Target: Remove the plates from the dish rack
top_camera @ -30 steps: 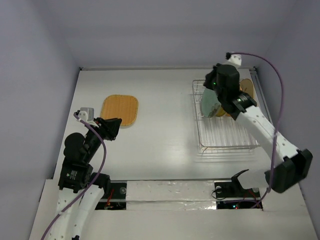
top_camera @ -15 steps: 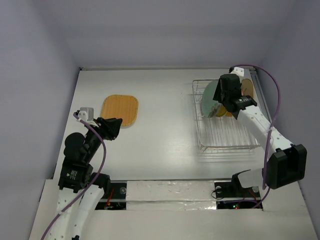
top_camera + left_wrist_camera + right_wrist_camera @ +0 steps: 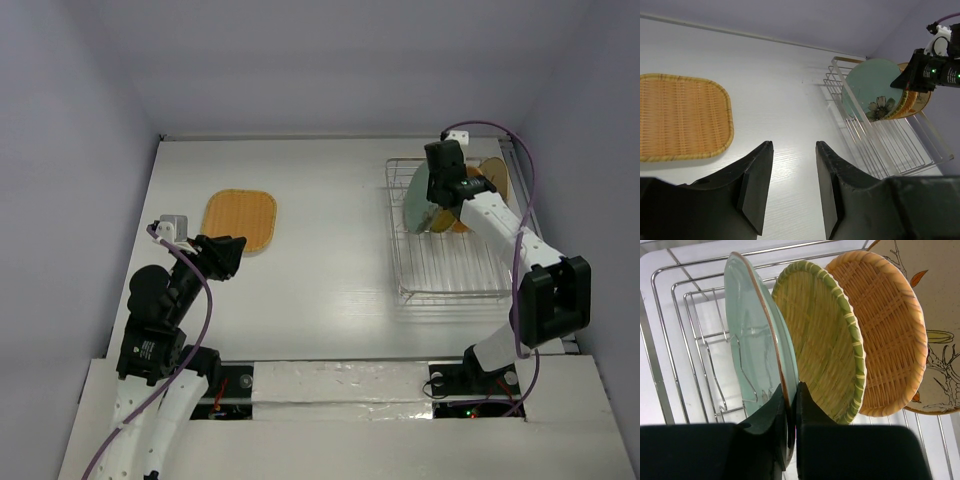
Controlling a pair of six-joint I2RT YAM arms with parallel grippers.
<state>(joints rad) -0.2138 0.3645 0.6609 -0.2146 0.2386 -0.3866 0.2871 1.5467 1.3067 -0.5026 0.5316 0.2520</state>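
Left pincer (image 3: 793,150) hangs over the white table (image 3: 790,75). Its two fingers (image 3: 756,190) are apart, and nothing is between them. Ahead of it and a bit to its left, the square orange plate (image 3: 682,117) lies flat on the table. Far off to its right stands the dish rack (image 3: 452,270), made of silver wire.

The right pincer (image 3: 790,390) is over the far end of the rack. Its fingers are squeezed on the edge of the green plate (image 3: 752,340), one finger on each side. That plate stands on its edge in the rack. Just beside the pincer, on its right, stands the yellow woven plate (image 3: 820,345) with a green edge. Next comes the orange woven plate (image 3: 885,335). Last is the beige plate (image 3: 935,315) with leaves drawn on it. All four lean the same way.
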